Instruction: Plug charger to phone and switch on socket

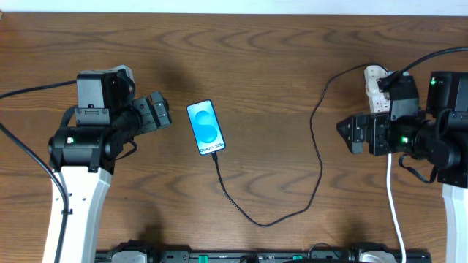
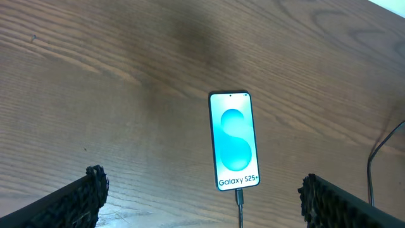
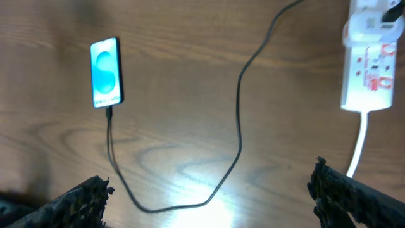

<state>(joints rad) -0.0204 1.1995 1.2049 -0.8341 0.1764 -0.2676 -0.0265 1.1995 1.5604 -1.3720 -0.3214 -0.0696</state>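
Observation:
The phone (image 1: 205, 128) lies flat mid-table with its blue screen up; it also shows in the left wrist view (image 2: 233, 140) and the right wrist view (image 3: 105, 73). The charger cable (image 1: 278, 213) has its plug tip in the phone's bottom end (image 2: 239, 196) and loops right and back toward the socket (image 1: 376, 85), a white power strip with red markings (image 3: 368, 63). My left gripper (image 1: 159, 111) is open and empty, left of the phone. My right gripper (image 1: 345, 134) is open and empty, in front of the socket.
A thick white cord (image 1: 395, 212) runs from the socket toward the table's front edge. A black robot cable (image 1: 29, 157) curves along the left side. Bare wooden tabletop (image 1: 263, 66) lies behind the phone.

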